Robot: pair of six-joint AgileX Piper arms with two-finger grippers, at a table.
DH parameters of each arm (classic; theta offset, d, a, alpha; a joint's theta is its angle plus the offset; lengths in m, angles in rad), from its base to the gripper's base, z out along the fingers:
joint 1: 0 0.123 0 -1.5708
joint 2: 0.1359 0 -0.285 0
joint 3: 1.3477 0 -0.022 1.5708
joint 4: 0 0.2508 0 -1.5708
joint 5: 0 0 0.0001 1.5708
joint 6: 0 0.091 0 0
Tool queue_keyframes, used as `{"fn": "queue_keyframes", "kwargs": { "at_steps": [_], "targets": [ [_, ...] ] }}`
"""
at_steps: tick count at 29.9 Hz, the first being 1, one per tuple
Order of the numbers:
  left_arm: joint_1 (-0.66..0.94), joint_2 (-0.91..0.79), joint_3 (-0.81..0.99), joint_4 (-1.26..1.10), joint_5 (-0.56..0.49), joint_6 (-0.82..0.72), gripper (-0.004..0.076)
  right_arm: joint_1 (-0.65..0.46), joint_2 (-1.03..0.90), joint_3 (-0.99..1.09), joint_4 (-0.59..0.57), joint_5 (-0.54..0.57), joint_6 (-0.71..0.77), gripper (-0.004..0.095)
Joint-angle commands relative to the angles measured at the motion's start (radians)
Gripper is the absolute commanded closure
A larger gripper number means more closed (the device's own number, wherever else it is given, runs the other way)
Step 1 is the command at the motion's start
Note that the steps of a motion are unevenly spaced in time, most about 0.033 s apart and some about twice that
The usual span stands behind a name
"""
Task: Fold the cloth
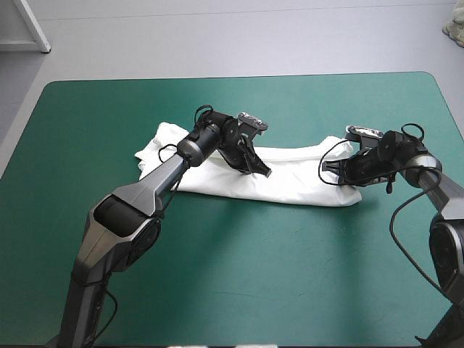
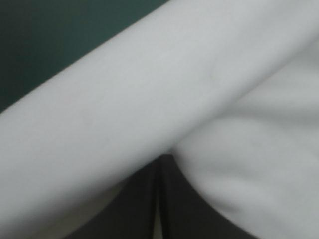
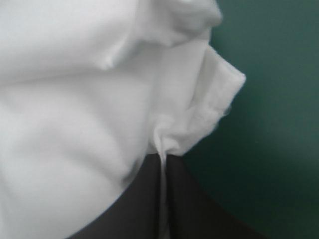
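Note:
The white T-shirt (image 1: pixel 290 177) lies as a long folded band across the middle of the teal-green table. My left gripper (image 1: pixel 262 172) points down onto the band's middle; in the left wrist view its black fingers (image 2: pixel 144 199) meet with nothing between them. My right gripper (image 1: pixel 346 172) is at the band's right end. In the right wrist view its fingers (image 3: pixel 149 199) pinch a puckered fold of the T-shirt (image 3: pixel 75 109) near a hemmed sleeve corner (image 3: pixel 224 84).
The teal-green table cover (image 1: pixel 254 268) stretches open toward the near edge and toward the far edge behind the T-shirt. A white furniture leg (image 1: pixel 32 25) stands beyond the table's far left corner.

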Motion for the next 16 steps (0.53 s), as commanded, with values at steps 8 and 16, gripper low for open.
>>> {"fn": "queue_keyframes", "kwargs": {
  "at_steps": [8, 16],
  "targets": [
    [-0.013, -0.016, -0.004, -0.023, -0.017, -0.004, 0.0705, 0.013, -0.164, -0.095, 0.049, 0.054, 0.027, 0.0925],
    [-0.013, -0.016, -0.004, -0.023, -0.017, -0.004, 0.0705, 0.020, -0.192, -0.241, 0.048, 0.166, 0.055, 0.0925]
  ]
}}
